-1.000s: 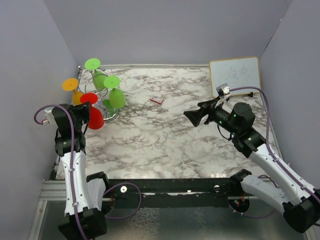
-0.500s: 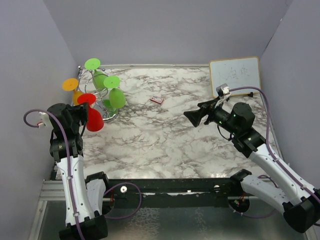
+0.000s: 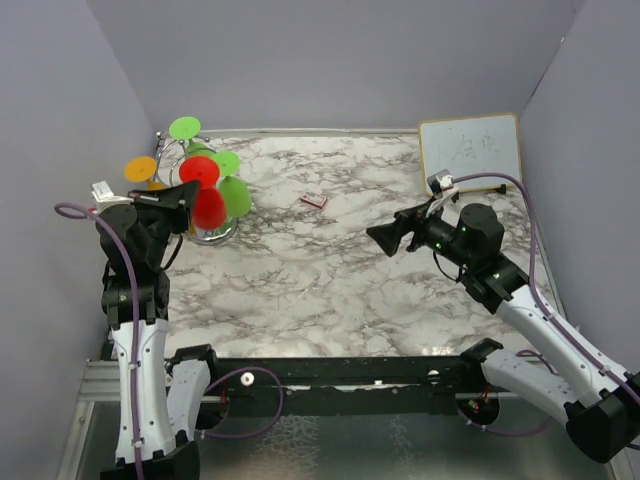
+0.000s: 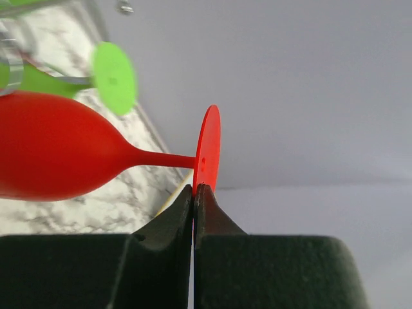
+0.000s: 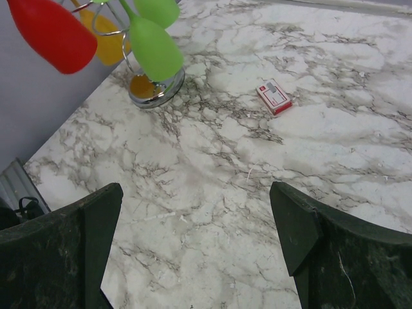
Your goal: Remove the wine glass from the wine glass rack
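Note:
My left gripper (image 3: 183, 192) (image 4: 195, 188) is shut on the rim of the red wine glass's round foot (image 4: 208, 148). The red wine glass (image 3: 207, 200) (image 4: 51, 148) (image 5: 51, 32) hangs in the air upside down, close to the front of the wine glass rack (image 3: 215, 236) (image 5: 156, 90). In the left wrist view no wire shows around its stem. Two green glasses (image 3: 235, 196) (image 5: 156, 48) and an orange one (image 3: 141, 168) hang on the silver rack. My right gripper (image 3: 383, 236) (image 5: 196, 193) is open over the marble table, holding nothing.
A small red and white card (image 3: 314, 200) (image 5: 274, 96) lies on the marble table (image 3: 330, 290) right of the rack. A white board (image 3: 470, 148) leans at the back right corner. Grey walls close in the left, back and right sides.
My left arm has risen and swung the red glass up and to the right, from low beside the rack's base to level with the green glasses. The right arm has barely moved.

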`<state>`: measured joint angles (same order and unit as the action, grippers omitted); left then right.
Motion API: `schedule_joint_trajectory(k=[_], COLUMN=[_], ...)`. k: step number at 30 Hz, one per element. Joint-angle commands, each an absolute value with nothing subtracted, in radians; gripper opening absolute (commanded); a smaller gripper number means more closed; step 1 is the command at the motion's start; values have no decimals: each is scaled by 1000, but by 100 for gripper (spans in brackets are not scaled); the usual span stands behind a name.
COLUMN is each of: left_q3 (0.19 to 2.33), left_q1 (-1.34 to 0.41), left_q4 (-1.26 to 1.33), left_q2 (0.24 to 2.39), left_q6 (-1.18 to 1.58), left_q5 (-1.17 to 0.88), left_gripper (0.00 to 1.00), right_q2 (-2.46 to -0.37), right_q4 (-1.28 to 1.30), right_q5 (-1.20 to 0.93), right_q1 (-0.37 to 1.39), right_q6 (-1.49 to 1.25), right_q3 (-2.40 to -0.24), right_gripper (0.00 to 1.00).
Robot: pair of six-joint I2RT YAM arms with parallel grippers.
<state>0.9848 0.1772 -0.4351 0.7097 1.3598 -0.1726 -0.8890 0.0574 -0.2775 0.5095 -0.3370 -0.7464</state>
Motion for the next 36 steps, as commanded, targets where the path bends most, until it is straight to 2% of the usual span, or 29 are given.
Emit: schedule_joint_trajectory(k=[1, 3, 6, 9, 17, 21, 25, 29, 36], left_q3=[901, 901, 973, 998, 1018, 994, 934, 846, 707], left_q1=[136, 134, 126, 118, 38, -36, -101, -121, -200], left_q4=[164, 360, 418, 423, 450, 501, 506, 505, 506], left_q2=[723, 766, 818, 819, 778, 744, 668, 575, 536], left_q6=[1292, 1276, 1175, 1128, 994, 901, 746, 619, 488], left_q5=[-468, -611, -805, -907, -1039, -1111, -1177, -1199, -1270], left_gripper=[0, 0, 0, 0, 0, 0, 0, 0, 0], right_q2=[-897, -905, -920, -939, -1012, -1062, -1156, -1223, -1282], right_q4=[69, 67, 63, 46, -8, -29, 42, 181, 263], right_q5=[-284, -298, -334, -387, -553, -760, -913, -958, -1017], right_q1=[514, 514, 514, 514, 514, 514, 513, 512, 503], right_q6=[-352, -358, -371, -390, -406, -398, -402, -361, -298], right_q3=[-755, -755, -757, -761, -800, -885, -1055, -1214, -1396], right_gripper=[100, 99, 100, 99, 99, 98, 96, 96, 98])
